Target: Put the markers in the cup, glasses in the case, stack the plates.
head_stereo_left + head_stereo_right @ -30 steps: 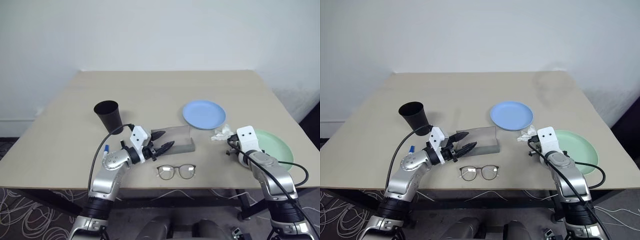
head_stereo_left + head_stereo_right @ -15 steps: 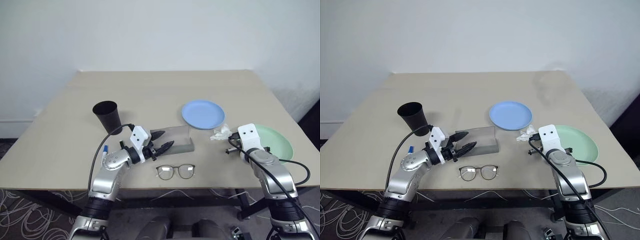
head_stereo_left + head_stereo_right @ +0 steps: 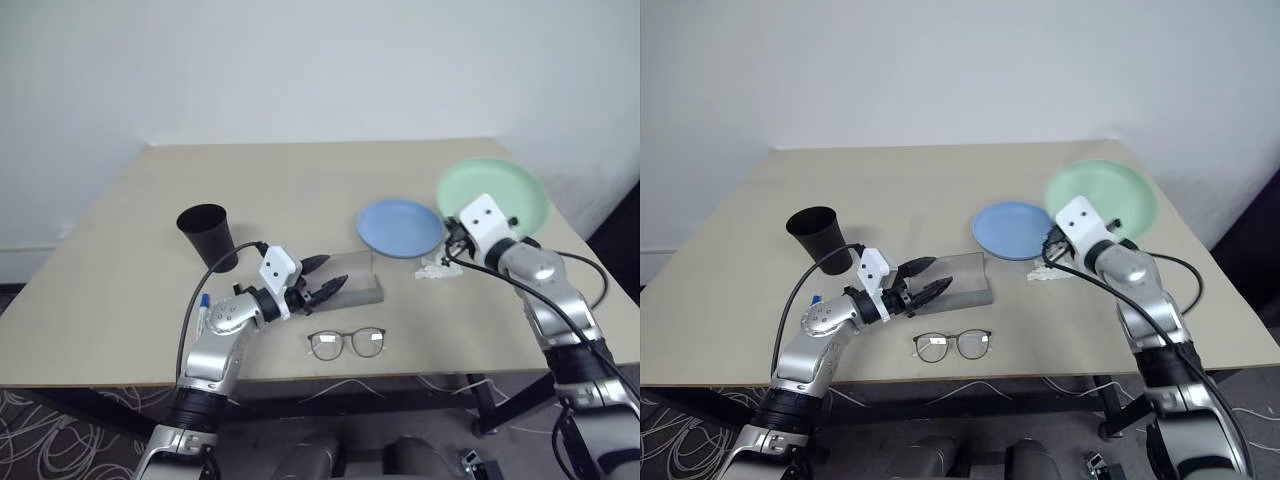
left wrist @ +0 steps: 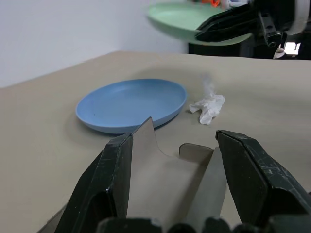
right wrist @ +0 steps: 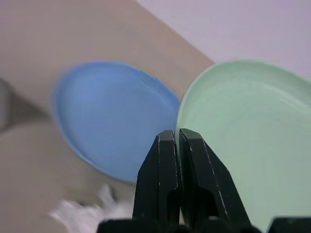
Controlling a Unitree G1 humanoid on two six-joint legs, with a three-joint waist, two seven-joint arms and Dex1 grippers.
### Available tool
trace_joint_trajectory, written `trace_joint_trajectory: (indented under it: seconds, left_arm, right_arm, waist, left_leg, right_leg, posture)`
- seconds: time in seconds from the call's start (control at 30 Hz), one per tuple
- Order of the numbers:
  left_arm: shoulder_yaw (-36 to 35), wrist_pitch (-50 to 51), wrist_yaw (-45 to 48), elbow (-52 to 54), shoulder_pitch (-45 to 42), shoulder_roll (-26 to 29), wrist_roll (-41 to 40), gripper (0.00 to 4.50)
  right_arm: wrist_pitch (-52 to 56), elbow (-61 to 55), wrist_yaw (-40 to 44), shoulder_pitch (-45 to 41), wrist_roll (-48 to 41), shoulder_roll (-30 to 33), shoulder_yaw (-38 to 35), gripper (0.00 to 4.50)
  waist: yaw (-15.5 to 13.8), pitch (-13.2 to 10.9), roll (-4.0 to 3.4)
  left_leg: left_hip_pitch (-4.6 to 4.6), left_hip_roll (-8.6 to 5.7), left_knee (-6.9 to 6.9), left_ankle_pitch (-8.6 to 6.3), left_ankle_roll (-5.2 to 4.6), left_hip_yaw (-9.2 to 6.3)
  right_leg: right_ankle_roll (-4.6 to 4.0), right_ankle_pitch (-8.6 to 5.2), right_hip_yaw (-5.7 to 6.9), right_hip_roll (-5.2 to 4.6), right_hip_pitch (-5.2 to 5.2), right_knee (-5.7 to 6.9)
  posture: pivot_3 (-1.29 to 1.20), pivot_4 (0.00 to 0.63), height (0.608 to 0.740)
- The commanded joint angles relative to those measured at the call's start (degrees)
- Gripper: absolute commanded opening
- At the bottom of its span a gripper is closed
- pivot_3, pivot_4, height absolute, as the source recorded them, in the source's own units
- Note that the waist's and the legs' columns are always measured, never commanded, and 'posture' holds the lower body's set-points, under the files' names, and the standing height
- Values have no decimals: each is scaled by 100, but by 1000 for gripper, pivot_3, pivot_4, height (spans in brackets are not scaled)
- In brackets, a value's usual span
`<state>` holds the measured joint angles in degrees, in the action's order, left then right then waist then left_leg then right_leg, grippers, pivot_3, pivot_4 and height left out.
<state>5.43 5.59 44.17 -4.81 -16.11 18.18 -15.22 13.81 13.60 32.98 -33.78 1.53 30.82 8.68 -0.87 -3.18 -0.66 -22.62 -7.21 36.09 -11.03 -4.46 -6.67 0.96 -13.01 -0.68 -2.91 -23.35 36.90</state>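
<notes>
The green plate point(image 3: 495, 193) has left the table point(image 3: 300, 190): a second ago it lay flat by the right edge, and now it hangs in the air, tilted, above and beside the blue plate point(image 3: 400, 228). The right gripper point(image 5: 177, 160) has risen with it, its fingers pressed together on the plate's near rim. The left gripper point(image 3: 322, 279) has not moved; its jaws stand partly apart around the open grey case point(image 3: 350, 282), though whether the pads point(image 4: 114, 179) actually touch it I cannot tell.

The grip point on the green plate is hidden behind the white wrist block in the head views. One marker point(image 3: 203, 309) shows just its blue cap and a bit of white barrel by the left forearm, the rest covered by the arm and cable. The case's inside is hard to make out.

Counted: two plates, one cup point(image 3: 206, 234) standing upright at the left, one pair of glasses point(image 3: 346, 343) lying near the front edge just in front of the case, one case, one marker visible, one crumpled tissue point(image 3: 437, 267) between the blue plate and the right arm.
</notes>
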Motion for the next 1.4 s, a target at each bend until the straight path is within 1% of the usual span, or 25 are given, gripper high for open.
trace_joint_trajectory:
  seconds: [0.03, 0.13, 0.23, 0.4, 0.53, 0.63, 0.7, 0.77, 0.9, 1.03, 1.17, 1.3, 1.4]
  left_arm:
    - [-115, -144, -22, 26, -191, 21, 9, 2888]
    - [-130, -152, -41, 49, -182, 27, 3, 2888]
    - [-121, -147, -65, 138, -100, 30, -2, 2888]
    - [-145, -129, -138, 214, -26, 35, -1, 2888]
    - [-145, -120, -170, 277, 31, 51, -7, 2888]
    - [-135, -106, -205, 333, 69, 53, -9, 2888]
    - [-135, -96, -213, 358, 84, 59, -14, 2888]
    - [-137, -85, -219, 372, 92, 63, -15, 2888]
    - [-117, -77, -229, 356, 69, 49, 0, 2888]
    - [-113, -79, -222, 346, 49, 47, -2, 2888]
    - [-118, -75, -205, 340, 29, 55, -12, 2888]
    - [-106, -76, -164, 287, -14, 54, -19, 2888]
    - [-70, -86, -134, 220, -71, 25, -7, 2888]
  right_arm:
    - [-1084, 1046, 610, -656, -44, -107, 87, 18]
    - [-1729, 2113, 1072, -1162, -39, -384, 205, 18]
    - [-2231, 3135, 1420, -1647, 21, -726, 274, 18]
    - [-2832, 4397, 1500, -2195, 266, -1130, 356, 18]
    - [-3083, 5012, 1414, -2444, 403, -1325, 319, 18]
    - [-3195, 5279, 1238, -2569, 448, -1414, 244, 673]
    - [-3344, 5339, 1028, -2613, 495, -1424, 213, 1338]
    - [-3393, 5338, 988, -2648, 431, -1426, 121, 1988]
    - [-3523, 5143, 1056, -2641, 407, -1306, 19, 1988]
    - [-3303, 4739, 1268, -2559, 238, -1114, -173, 1988]
    - [-2492, 4031, 1603, -2198, 68, -707, -359, 1988]
    - [-1524, 3270, 1978, -1703, -138, -377, -460, 1988]
    - [-1108, 3006, 1979, -1384, -121, -217, -467, 2600]
  waist:
    - [12, 0, 0]
    - [17, 1, 2]
    - [22, 1, 1]
    - [39, 2, -2]
    - [39, 3, -5]
    - [43, 4, -6]
    - [47, 4, -7]
    - [55, 4, -9]
    - [64, 4, -9]
    - [64, 4, -9]
    - [53, 4, -9]
    - [36, 5, -8]
    - [53, 4, -9]
  left_leg:
    - [0, 0, 0, 0, 0, 0]
    - [-1, -1, -4, 0, 0, -1]
    - [-1, -1, -9, 1, 2, -1]
    - [5, 0, -11, 2, 5, -1]
    - [6, -2, -11, 4, 7, -3]
    - [7, -3, -11, 6, 10, -3]
    - [7, -4, -13, 9, 15, -3]
    - [8, -4, -14, 11, 19, -3]
    - [14, -4, -16, 14, 24, -3]
    - [14, -7, -13, 19, 31, -2]
    - [13, -6, -10, 22, 36, -5]
    - [13, -7, -4, 22, 35, -8]
    - [7, -7, -3, 22, 35, -7]
  right_leg:
    - [0, 0, 0, -1, 0, 0]
    - [0, 1, -3, 0, -4, -3]
    - [-27, 18, -6, 3, -8, -2]
    - [-32, 21, -9, 11, -10, 5]
    - [-33, 21, -10, 15, -10, 9]
    - [-34, 22, -11, 17, -12, 12]
    - [-35, 23, -13, 18, -15, 16]
    - [-38, 24, -13, 19, -17, 19]
    - [-43, 25, -13, 21, -19, 35]
    - [-44, 24, -16, 17, -25, 61]
    - [-43, 22, -19, 14, -30, 71]
    - [-21, 8, -19, 9, -23, 70]
    - [-21, 8, -22, 9, -24, 72]
  posture:
    - [0, 0, 736]
    - [0, 0, 736]
    - [0, 0, 736]
    - [0, 0, 736]
    - [0, 0, 736]
    - [0, 0, 736]
    - [0, 0, 736]
    - [0, 0, 736]
    - [0, 0, 736]
    - [0, 0, 736]
    - [0, 0, 736]
    - [0, 0, 736]
    - [0, 0, 736]
